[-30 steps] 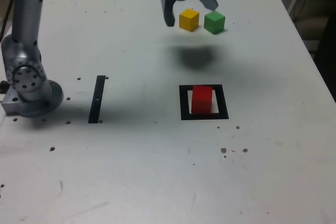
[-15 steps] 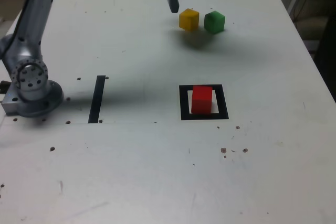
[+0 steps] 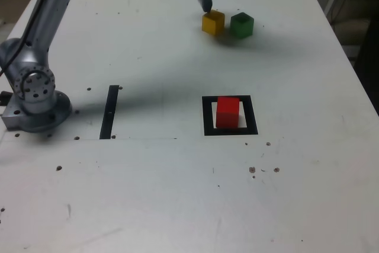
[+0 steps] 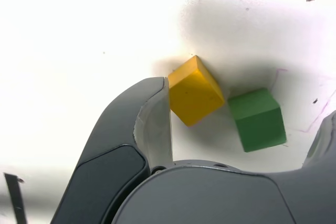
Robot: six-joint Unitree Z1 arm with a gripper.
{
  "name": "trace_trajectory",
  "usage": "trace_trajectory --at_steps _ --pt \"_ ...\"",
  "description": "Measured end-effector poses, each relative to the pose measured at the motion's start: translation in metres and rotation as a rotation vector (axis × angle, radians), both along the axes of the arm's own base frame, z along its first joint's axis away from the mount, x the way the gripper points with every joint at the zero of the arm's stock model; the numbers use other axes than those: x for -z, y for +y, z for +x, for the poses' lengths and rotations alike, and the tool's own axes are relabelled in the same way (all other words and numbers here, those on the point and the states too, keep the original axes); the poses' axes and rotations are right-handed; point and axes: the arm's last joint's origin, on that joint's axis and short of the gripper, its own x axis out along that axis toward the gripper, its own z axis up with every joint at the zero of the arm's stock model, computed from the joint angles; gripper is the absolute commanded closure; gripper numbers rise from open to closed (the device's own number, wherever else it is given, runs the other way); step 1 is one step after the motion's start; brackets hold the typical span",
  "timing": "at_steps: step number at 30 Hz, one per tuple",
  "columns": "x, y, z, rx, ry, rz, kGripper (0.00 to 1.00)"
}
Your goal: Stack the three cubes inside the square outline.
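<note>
Done: we see the red cube (image 3: 227, 112) inside the square outline (image 3: 208, 130)
Left: we judge both others need stacking on it
Yellow cube (image 4: 194, 95): plain, solid, on the surface (image 3: 148, 194), near one fingertip
Green cube (image 4: 257, 120): darker, just beside yellow
Our gripper (image 4: 244, 111): spread wide, holding nothing
</note>
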Motion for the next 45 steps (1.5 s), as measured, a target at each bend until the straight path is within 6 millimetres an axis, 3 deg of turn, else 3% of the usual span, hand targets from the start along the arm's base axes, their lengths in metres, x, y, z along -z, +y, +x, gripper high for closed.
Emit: trace_trajectory --at_steps 12,24,45 --pt "0.01 -0.008 -0.006 -0.344 0.066 -0.094 0.01" --pt "0.018 -0.005 -0.005 -0.375 0.072 -0.132 0.01" --pt "0.053 0.026 -0.003 -0.432 0.096 -0.186 0.1"
